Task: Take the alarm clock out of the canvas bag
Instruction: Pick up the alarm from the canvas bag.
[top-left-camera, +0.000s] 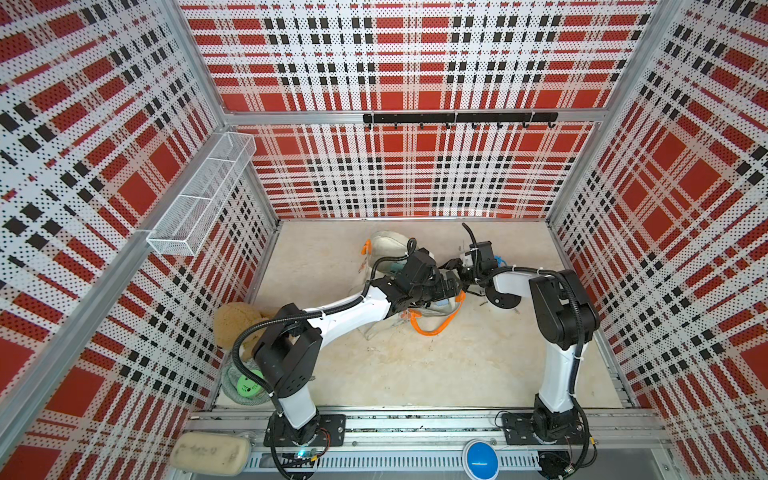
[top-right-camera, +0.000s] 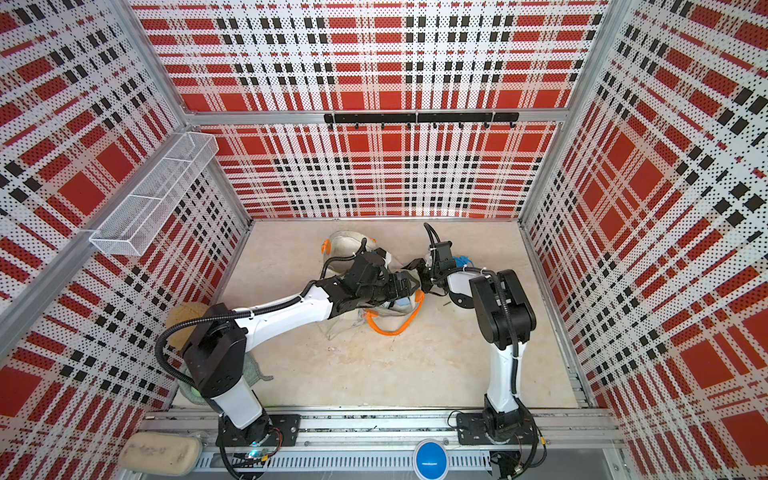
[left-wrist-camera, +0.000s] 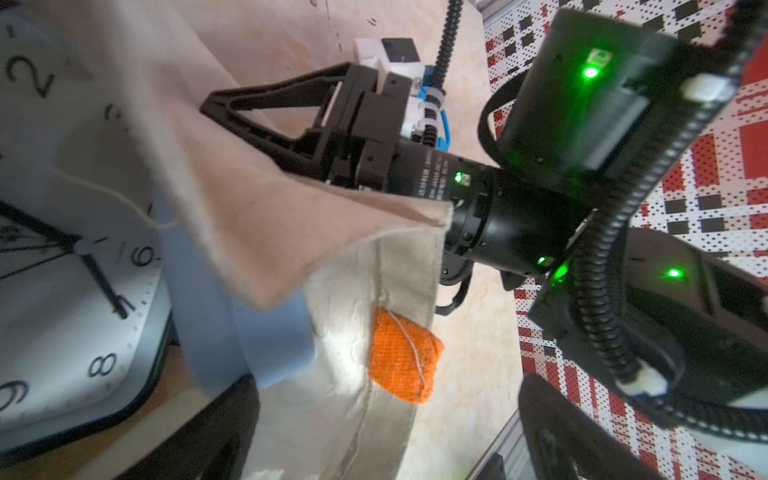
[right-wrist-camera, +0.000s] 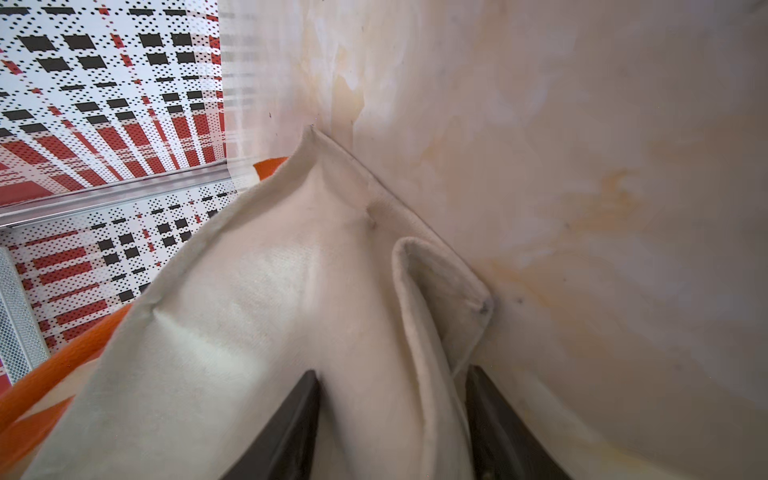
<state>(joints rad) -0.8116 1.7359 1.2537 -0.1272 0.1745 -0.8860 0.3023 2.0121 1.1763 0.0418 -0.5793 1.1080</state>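
Observation:
The cream canvas bag (top-left-camera: 388, 243) (top-right-camera: 345, 243) lies crumpled at the table's middle back, its orange handle (top-left-camera: 436, 328) trailing forward. In the left wrist view the alarm clock (left-wrist-camera: 62, 291), white face in a pale blue case, lies inside the bag (left-wrist-camera: 345, 324) under a fold of cloth. My left gripper (left-wrist-camera: 390, 432) (top-left-camera: 451, 286) stands open over the bag's mouth, and the clock sits just outside one finger. My right gripper (right-wrist-camera: 392, 374) (top-left-camera: 451, 265) is at the bag's right edge, its fingers apart with a fold of bag cloth (right-wrist-camera: 432, 332) between them.
A tan plush toy (top-left-camera: 237, 320) and a green ball (top-left-camera: 249, 384) on grey cloth lie by the left wall near the left arm's base. A wire basket (top-left-camera: 199, 199) hangs on the left wall. A black hook rail (top-left-camera: 457, 118) runs along the back wall.

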